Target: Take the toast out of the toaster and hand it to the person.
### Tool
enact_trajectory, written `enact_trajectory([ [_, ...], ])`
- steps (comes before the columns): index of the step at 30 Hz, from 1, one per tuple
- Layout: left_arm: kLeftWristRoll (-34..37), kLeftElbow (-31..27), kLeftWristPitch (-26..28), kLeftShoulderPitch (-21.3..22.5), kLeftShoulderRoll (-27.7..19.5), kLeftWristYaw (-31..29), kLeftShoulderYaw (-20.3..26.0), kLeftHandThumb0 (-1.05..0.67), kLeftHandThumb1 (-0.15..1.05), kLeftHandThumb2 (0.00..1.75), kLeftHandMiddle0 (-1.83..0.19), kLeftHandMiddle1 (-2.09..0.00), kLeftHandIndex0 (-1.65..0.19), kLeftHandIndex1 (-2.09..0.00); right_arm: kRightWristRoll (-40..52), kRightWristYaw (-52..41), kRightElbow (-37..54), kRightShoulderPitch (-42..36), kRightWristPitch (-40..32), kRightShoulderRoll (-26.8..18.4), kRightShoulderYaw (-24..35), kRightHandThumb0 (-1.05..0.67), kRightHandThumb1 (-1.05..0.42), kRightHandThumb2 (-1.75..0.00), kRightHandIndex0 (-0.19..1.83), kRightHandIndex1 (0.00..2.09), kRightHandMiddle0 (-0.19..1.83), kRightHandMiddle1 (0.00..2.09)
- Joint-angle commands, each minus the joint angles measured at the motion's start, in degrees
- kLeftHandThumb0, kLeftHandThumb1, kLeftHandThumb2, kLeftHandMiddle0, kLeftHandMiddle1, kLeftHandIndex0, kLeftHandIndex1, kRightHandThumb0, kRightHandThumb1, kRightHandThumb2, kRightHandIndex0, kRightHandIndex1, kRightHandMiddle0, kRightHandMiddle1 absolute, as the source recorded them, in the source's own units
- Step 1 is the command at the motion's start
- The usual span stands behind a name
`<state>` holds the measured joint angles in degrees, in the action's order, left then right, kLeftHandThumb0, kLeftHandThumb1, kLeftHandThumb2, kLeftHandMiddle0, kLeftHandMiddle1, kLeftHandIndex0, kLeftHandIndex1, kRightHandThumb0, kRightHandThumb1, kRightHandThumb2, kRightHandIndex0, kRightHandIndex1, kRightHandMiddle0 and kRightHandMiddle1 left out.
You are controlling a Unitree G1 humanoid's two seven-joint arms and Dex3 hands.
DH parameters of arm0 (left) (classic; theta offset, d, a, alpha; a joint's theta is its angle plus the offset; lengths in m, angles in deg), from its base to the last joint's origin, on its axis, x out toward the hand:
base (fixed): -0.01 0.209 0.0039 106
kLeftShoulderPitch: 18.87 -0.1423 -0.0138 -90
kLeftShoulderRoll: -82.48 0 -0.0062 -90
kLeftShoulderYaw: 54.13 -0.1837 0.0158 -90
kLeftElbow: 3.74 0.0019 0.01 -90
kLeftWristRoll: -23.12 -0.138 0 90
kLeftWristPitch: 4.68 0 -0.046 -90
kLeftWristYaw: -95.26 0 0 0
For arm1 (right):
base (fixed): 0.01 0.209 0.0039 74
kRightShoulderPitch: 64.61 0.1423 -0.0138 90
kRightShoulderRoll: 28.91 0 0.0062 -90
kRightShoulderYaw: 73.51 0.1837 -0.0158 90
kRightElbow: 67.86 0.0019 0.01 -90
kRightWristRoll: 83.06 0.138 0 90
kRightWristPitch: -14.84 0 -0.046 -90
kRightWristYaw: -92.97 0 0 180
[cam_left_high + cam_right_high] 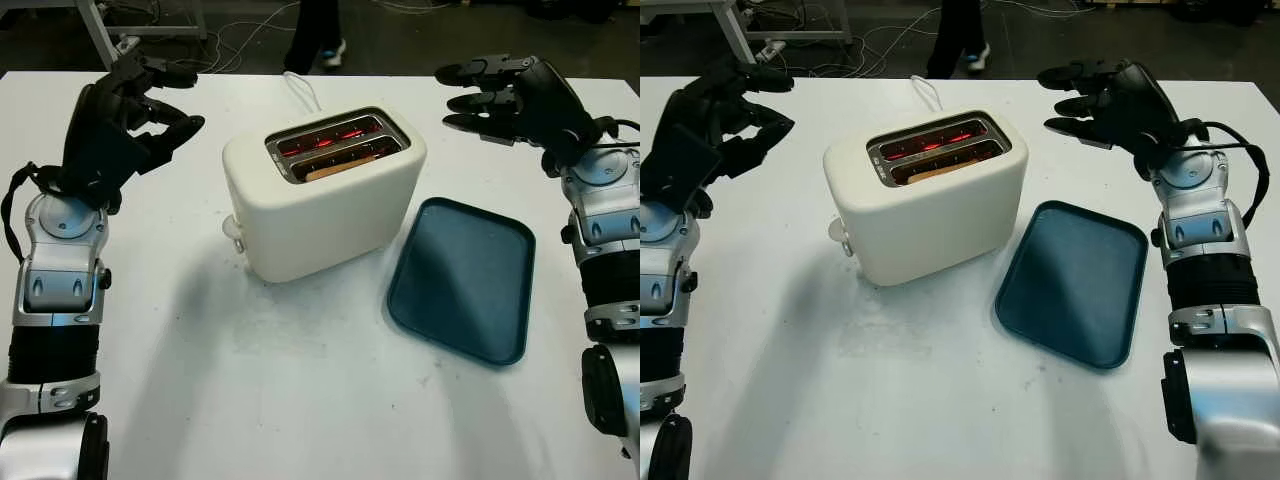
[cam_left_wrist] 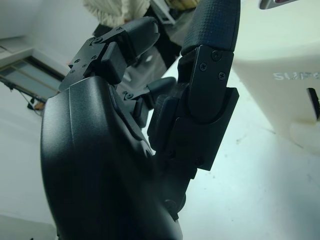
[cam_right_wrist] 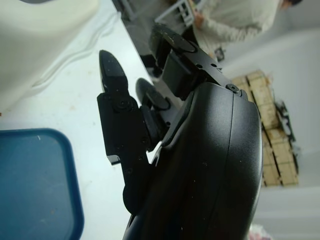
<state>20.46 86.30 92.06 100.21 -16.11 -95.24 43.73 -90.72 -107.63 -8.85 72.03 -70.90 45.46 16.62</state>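
Cream toaster (image 1: 322,195) glows mid-table with toast (image 1: 335,165) down, so left hand (image 1: 125,110) and right hand (image 1: 500,95) wait open-fingered, empty.

White table (image 1: 300,400): cream toaster (image 1: 330,215) beside empty blue tray (image 1: 465,280).

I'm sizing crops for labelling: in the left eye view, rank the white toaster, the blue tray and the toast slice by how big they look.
1. White toaster
2. Dark blue plastic tray, nearly as large
3. Tan toast slice, a sliver in the slot
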Motion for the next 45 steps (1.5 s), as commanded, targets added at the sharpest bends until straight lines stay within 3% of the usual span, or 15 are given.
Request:
enact_trajectory([
  [1,0.0,-0.87,0.39,0.37,0.08,-0.08,-0.24,-0.97,0.92,0.15,-0.35,-1.23,-0.3,-1.03,0.01,-0.01,1.19,-0.3,1.33,-0.01,-0.03,-0.41,-0.91,0.0,0.77,0.12,0.73,0.01],
  [15,0.37,-3.28,3.68,-1.52,0.48,-0.37,-0.51,-0.93,0.92,0.14,-0.33,-1.22,-0.28,-1.02,-0.09,-1.28,4.21,-1.7,-0.44,0.19,-0.8,-0.47,-0.91,0.0,0.78,0.14,0.75,0.02],
  [24,0.17,-4.28,4.4,-2.35,1.35,0.07,-0.47,-0.94,0.92,0.16,-0.34,-1.21,-0.29,-1.01,-0.03,-1.52,9.38,-3.84,-1.86,-1.29,0.3,-0.34,-0.92,0.0,0.72,0.11,0.7,0.0],
  [33,0.68,-5.5,5.55,-3.3,2.13,0.39,0.56,-0.93,0.92,0.14,-0.32,-1.2,-0.28,-1.0,0.0,-1.06,10.57,-5.4,-2.66,-0.93,0.51,-0.44,-0.92,-0.01,0.73,0.11,0.7,0.0],
  [45,-0.44,-7.48,5.19,-5.39,1.82,0.78,0.84,-0.9,0.92,0.16,-0.31,-1.16,-0.29,-0.95,3.66,-3.33,20.7,-10.7,-14.92,-0.64,2.72,-0.32,-0.92,-0.11,0.59,0.03,0.55,0.0],
])
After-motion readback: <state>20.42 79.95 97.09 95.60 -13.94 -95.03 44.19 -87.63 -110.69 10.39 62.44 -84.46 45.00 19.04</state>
